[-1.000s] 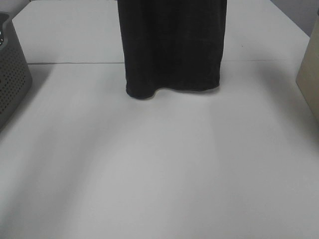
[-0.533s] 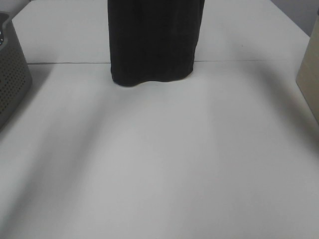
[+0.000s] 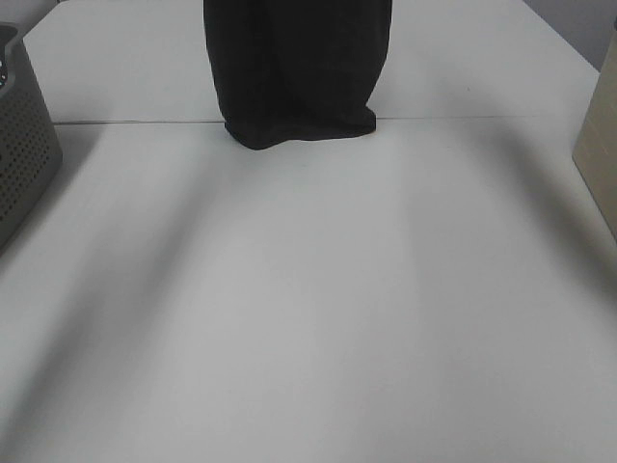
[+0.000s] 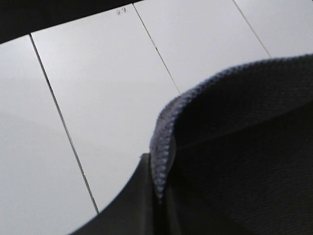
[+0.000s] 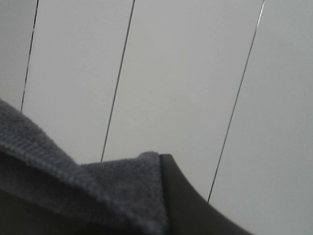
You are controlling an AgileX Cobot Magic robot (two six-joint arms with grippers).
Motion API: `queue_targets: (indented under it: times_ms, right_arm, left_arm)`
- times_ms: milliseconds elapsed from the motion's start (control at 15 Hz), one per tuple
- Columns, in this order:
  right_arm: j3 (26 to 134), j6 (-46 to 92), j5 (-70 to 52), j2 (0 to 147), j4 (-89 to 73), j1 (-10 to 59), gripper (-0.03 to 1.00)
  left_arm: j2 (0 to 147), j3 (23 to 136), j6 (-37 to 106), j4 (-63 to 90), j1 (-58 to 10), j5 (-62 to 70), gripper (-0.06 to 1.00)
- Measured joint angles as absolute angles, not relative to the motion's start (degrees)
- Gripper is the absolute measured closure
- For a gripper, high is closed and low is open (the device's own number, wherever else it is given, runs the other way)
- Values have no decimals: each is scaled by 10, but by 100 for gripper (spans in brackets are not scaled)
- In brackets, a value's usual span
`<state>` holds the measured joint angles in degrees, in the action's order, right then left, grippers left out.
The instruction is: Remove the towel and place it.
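both left end effector point(image 4: 157, 188) and right end effector point(image 5: 164, 198) pinch the towel point(image 3: 294, 68) hem above open table point(image 3: 308, 318).

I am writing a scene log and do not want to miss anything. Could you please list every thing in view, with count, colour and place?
towel: one, dark charcoal, hanging at far middle, lower end bunched by the table seam
basket: one, grey, perforated, left edge, partly cut off
beige object: one, right edge, mostly cut off, kind unclear
table: one, white, under everything
left gripper: one, dark, shut on the towel's hem
right gripper: one, dark, shut on the towel's edge
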<state>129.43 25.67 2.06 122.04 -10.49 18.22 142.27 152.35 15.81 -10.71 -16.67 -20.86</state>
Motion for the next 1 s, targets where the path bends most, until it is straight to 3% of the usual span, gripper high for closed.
queue_targets:
  times_ms: [267, 600, 1000]
  right_arm:
    - [1294, 232, -163, 1213, -108, 182, 96]
    - [1294, 195, -425, 1129, -110, 182, 96]
    - [1295, 167, -658, 1058, -123, 183, 96]
  left_arm:
    - [1405, 1523, 155, -107, -176, 17, 94]
    - [1287, 1524, 155, -61, -193, 439, 94]
    - [1216, 1526, 151, 11, -193, 689, 94]
